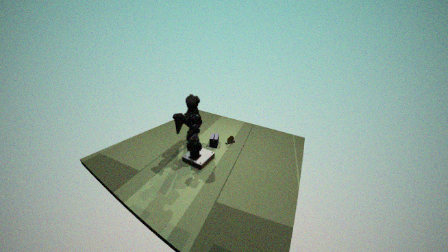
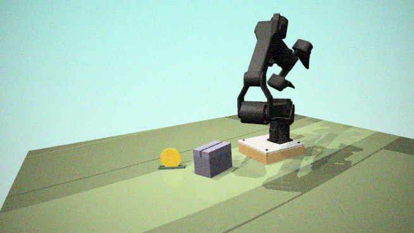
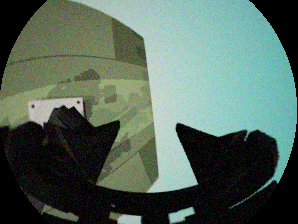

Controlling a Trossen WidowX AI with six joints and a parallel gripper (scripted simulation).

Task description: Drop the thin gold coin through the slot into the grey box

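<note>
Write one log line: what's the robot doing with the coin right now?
phase: before pickup | gripper: open, empty, raised above base | coin: upright in holder | box: closed, between coin and base

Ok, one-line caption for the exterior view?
Arm folded high, gripper open; coin upright in holder beside slotted box.

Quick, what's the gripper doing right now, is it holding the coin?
Gripper: open, holding nothing, raised above the arm's base. The coin stands in its holder beside the grey box.
</note>
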